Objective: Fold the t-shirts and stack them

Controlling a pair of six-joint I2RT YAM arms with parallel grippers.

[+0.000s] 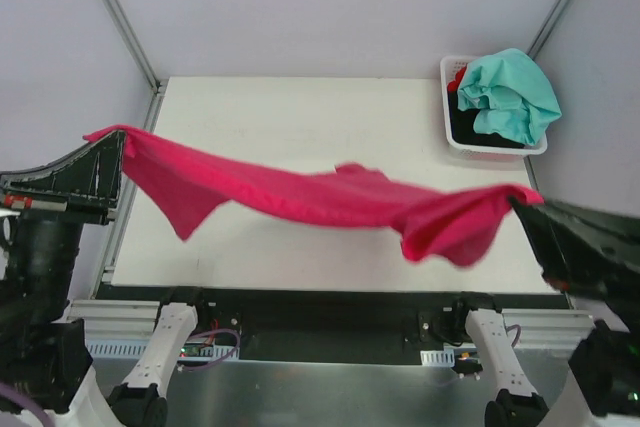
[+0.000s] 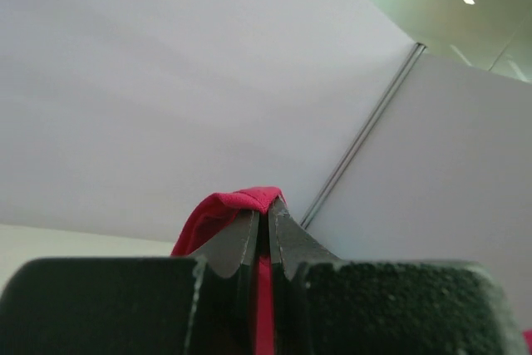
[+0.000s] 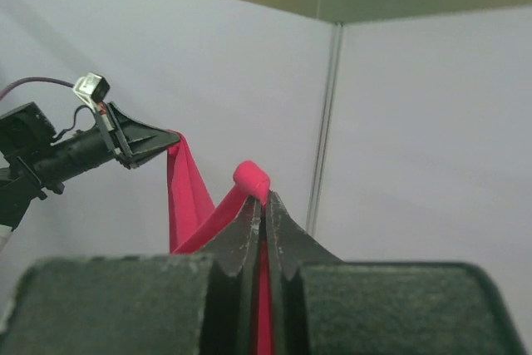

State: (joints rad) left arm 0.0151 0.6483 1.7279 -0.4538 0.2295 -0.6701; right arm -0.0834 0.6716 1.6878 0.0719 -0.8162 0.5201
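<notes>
magenta-pink t-shirt (image 1: 320,197), stretched, sagging mid-air

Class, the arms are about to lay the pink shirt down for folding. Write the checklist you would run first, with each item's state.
1. Left pincer shut on pink shirt: ok.
2. Right pincer shut on it: ok.
3. Shirt stretched flat: not ok, it sags and bunches by the right pincer.
4. Table under shirt bare: cannot tell, partly hidden.
5. Teal shirt in basket: ok.

Magenta t-shirt (image 1: 320,197) — teal t-shirt (image 1: 515,92) — white basket (image 1: 490,150)
</notes>
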